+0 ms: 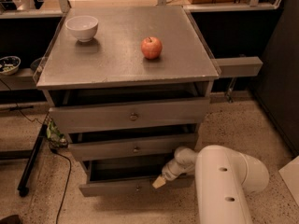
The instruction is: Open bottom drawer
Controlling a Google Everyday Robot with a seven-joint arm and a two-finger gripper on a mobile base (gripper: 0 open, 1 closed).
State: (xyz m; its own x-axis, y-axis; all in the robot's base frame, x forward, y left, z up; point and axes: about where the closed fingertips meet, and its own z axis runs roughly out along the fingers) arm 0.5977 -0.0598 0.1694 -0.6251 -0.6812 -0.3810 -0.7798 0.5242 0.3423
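Note:
The bottom drawer (pixel 112 187) is the lowest of three grey drawers in the cabinet, and its flat front stands pulled out toward me, leaving a dark gap above it. Its small round knob (pixel 137 187) sits at the centre of the front. My gripper (pixel 159 182) reaches in from the white arm (pixel 224 185) at the lower right, with its pale tip resting at the drawer's top edge, just right of the knob. The middle drawer (pixel 133 148) and the top drawer (pixel 131 116) also stand slightly out.
On the grey cabinet top (pixel 117 64) stand a white bowl (pixel 82 28) at the back left and a red apple (pixel 152 47) near the middle. A black stand leg (pixel 30 164) and a cable lie on the speckled floor to the left. A grey shelf (pixel 238 66) juts out at the right.

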